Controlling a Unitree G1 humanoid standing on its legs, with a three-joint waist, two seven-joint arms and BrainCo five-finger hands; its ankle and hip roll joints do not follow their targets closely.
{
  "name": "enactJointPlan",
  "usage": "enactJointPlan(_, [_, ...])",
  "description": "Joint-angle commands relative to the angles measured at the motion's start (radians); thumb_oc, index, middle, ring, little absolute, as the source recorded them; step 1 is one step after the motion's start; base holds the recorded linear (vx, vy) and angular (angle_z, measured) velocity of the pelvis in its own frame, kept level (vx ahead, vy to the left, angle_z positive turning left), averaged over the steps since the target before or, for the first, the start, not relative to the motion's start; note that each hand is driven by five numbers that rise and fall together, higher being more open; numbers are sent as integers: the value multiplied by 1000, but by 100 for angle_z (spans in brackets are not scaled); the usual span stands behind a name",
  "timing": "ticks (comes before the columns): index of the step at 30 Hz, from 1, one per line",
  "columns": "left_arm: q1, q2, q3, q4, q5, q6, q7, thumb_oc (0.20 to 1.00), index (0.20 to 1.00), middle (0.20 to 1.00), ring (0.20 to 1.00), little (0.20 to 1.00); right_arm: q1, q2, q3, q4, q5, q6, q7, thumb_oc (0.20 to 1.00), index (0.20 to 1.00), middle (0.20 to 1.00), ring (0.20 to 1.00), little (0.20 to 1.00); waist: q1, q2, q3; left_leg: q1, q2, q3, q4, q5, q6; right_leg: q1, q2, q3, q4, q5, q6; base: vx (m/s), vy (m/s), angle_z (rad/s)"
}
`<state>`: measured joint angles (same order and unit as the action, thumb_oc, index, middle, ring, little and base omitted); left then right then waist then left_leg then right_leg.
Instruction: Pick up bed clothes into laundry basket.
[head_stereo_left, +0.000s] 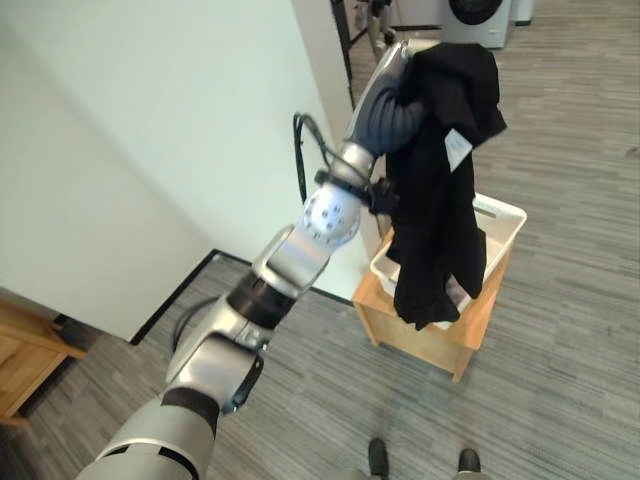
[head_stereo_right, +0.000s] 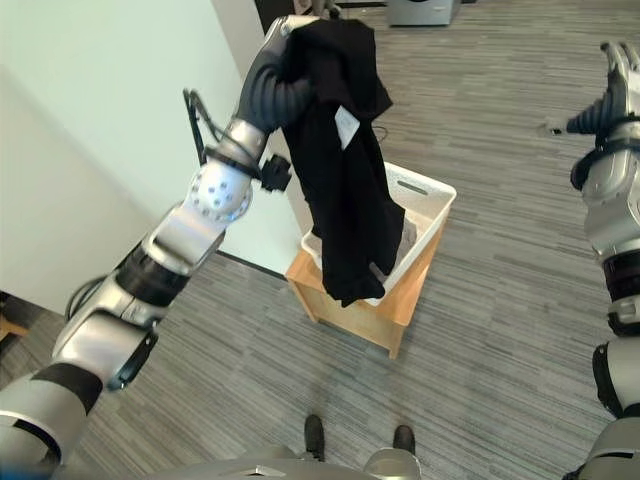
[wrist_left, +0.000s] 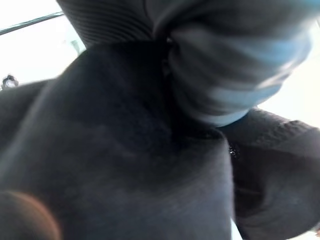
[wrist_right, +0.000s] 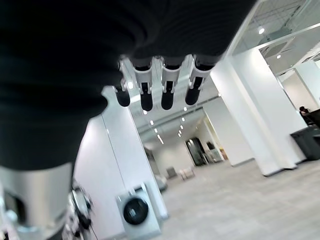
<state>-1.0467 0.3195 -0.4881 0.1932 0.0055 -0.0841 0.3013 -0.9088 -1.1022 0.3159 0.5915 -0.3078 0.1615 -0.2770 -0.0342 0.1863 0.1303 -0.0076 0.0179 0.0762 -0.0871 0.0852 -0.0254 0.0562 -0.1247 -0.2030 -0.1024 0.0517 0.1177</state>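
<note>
Left arm: enters from 7 o'clock in the left eye view and reaches up toward 12 o'clock.

Left hand (head_stereo_left: 392, 62): raised high, draped by a black garment (head_stereo_left: 435, 200). The left wrist view shows dark cloth bunched tight against the hand; the fingers are buried in it, so whether they are curled or straight cannot be told.

Black garment: hangs from the left hand in one long fold with a small white tag (head_stereo_left: 456, 148) partway down its front. Its lower end dangles over the near rim of the laundry basket (head_stereo_left: 502, 225); whether it touches the rim cannot be told.

Laundry basket: white plastic, rectangular, with a slot handle in its far wall, at about 3 o'clock of the frame centre in the left eye view. It contains some cloth, mostly hidden behind the hanging garment.

Wooden stool (head_stereo_left: 430, 335): light wood, box-like, directly under the basket and carrying it, on the grey striped floor (head_stereo_left: 560, 380).

White wall (head_stereo_left: 150, 150): at 10 o'clock, just behind the raised arm; the basket stands near its corner.

Wooden furniture (head_stereo_left: 25, 355): a light corner at 8 o'clock, against the wall's foot.

Right hand (head_stereo_right: 618, 75): at 2 o'clock in the right eye view, lifted well apart from the garment and basket. In its wrist view the fingers (wrist_right: 168, 85) extend straight and relaxed, holding nothing.

Washing machine (wrist_right: 136, 212): far off, beyond the basket.
</note>
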Motion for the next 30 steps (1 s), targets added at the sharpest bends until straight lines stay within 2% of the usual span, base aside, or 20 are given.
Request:
enactJointPlan(1, [-170,-7,-43,120,57,-7,75,200,200,200,200,200,-96,-25,46,-58,29,-32,-23,1000,1000,1000,1000,1000,28,-116,-38,-16,20,-6,0,-53,-52,48,-78,-66,15,-27,52,26,29,-18])
enactJointPlan(2, [-255,24,-78,218,82,22,84,200,200,200,200,200,-117,-12,55,-98,39,-35,-15,1000,1000,1000,1000,1000,9,-116,-38,-19,21,6,0,-56,-49,31,-79,-50,15,-18,55,25,30,-16])
enactJointPlan(8, [-443,85,-137,374,72,43,89,200,200,200,200,200,-167,-17,78,-133,43,-31,-3,1000,1000,1000,1000,1000,-17,-122,-31,-35,23,29,0,-57,-44,-11,-76,-16,15,-2,62,7,32,-16])
enactJointPlan(13, [-534,113,-158,406,79,49,93,200,200,200,200,200,-201,-18,92,-142,46,-29,2,1000,1000,1000,1000,1000,-29,-122,-25,-44,21,44,0,-61,-38,-37,-78,9,15,12,66,11,43,-15])
enactJointPlan(19, [-562,105,-156,424,52,47,91,200,200,200,200,200,-203,-23,88,-163,37,-22,8,1000,1000,1000,1000,1000,-33,-126,-17,-48,16,49,0,-64,-33,-51,-82,21,15,18,69,8,29,-11])
enactJointPlan(25, [-592,110,-174,451,74,61,101,200,200,200,200,200,-262,-33,112,-182,42,-17,-3,1000,1000,1000,1000,1000,-41,-130,32,-90,10,61,0,-53,-27,-104,-89,42,15,41,74,-70,50,-6])
enactJointPlan(30, [-675,160,-253,598,144,97,89,200,200,200,200,200,-318,-7,146,-176,63,-19,-19,1000,1000,1000,1000,1000,-56,-147,99,-155,21,94,0,-32,-27,-190,-90,74,15,76,79,-94,61,-33])
